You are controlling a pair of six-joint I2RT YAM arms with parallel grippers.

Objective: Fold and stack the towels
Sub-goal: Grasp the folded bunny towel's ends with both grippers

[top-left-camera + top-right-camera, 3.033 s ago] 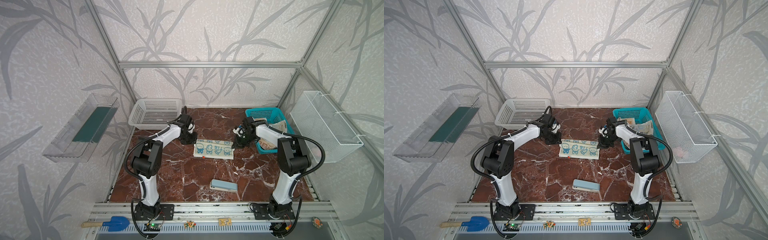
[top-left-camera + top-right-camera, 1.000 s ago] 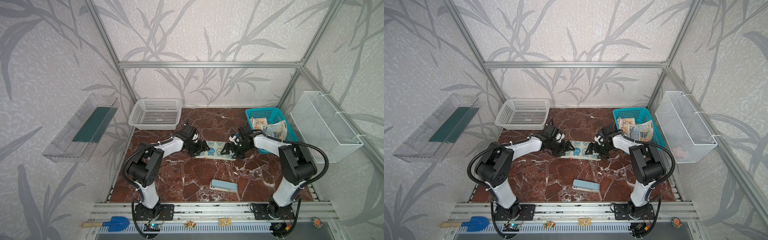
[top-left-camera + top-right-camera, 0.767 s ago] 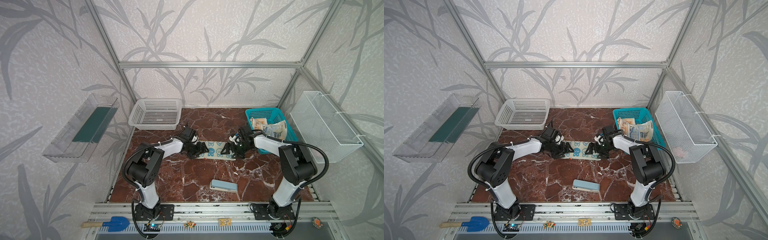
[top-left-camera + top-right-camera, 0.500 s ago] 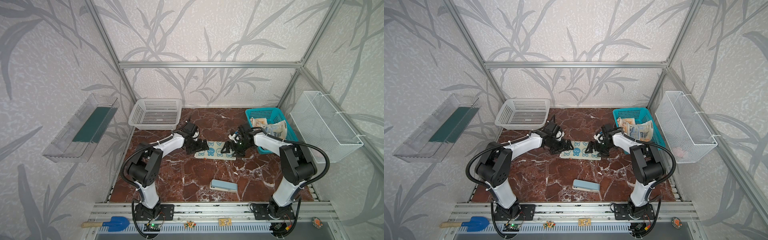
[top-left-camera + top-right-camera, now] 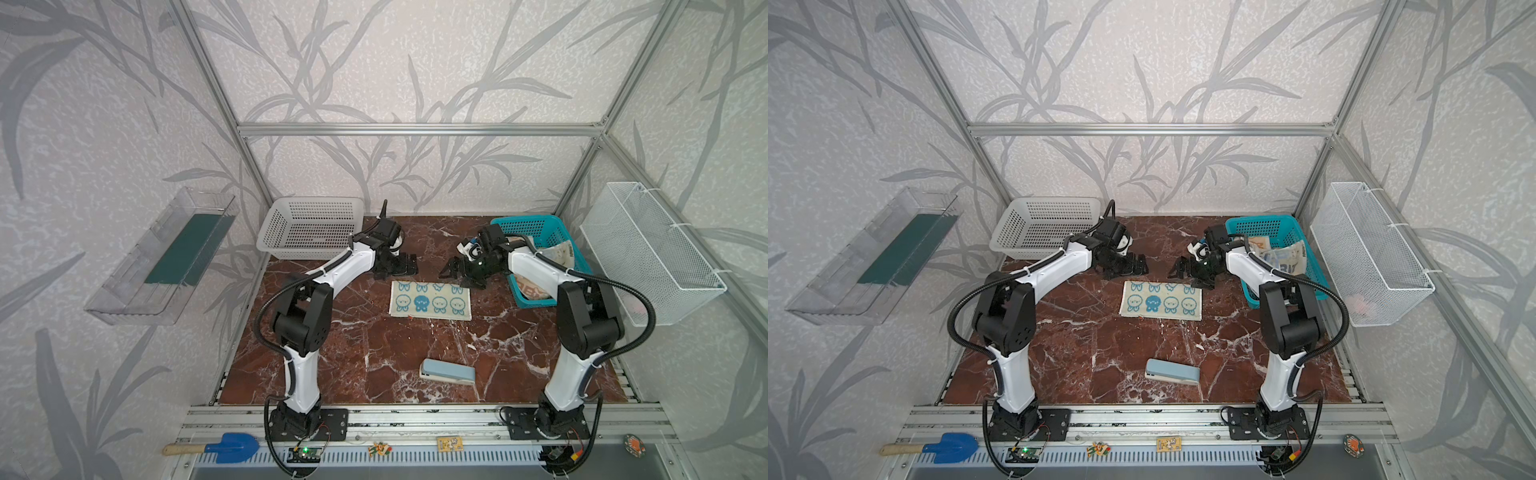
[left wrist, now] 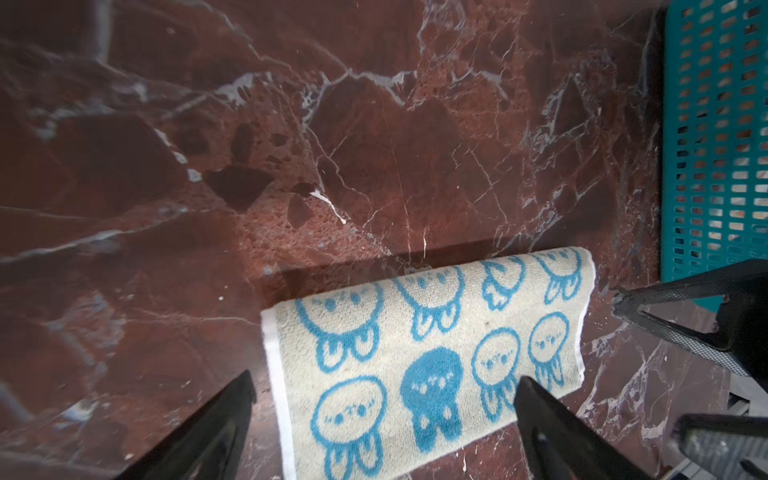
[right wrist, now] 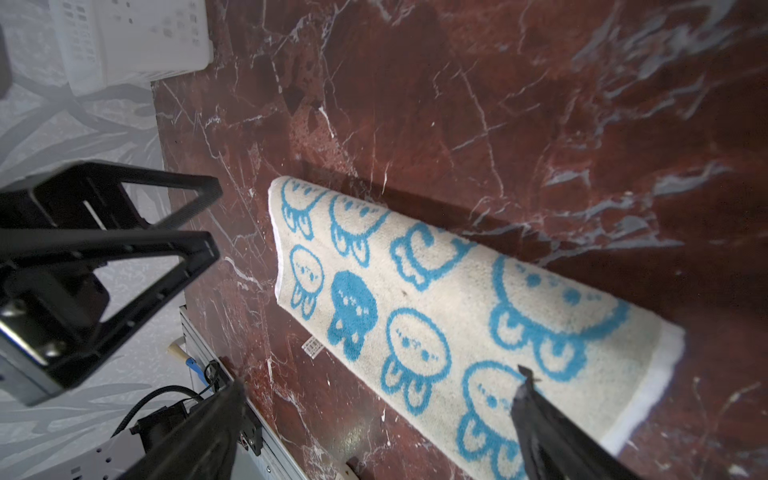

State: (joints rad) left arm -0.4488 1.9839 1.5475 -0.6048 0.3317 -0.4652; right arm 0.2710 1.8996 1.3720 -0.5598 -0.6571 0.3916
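Cream-and-blue towel (image 5: 430, 300) lies folded flat on the marble (image 5: 374, 353), pretty near the teal basket (image 5: 524, 225). Right gripper (image 5: 457, 276) hangs nearer the basket, left gripper (image 5: 409, 266) farther off, both spread wide, holding nothing.

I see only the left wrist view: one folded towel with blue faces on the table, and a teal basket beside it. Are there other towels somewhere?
Observer: Yes. In both top views, unfolded towels lie crumpled inside the teal basket.
Operator: Is something else lying on the table?
Observer: A pale blue block lies nearer the front edge, apart from the towel.
Operator: Where is my left pincer, seen from above?
Observer: The left pincer is just beyond the towel's far left corner, open, holding nothing.
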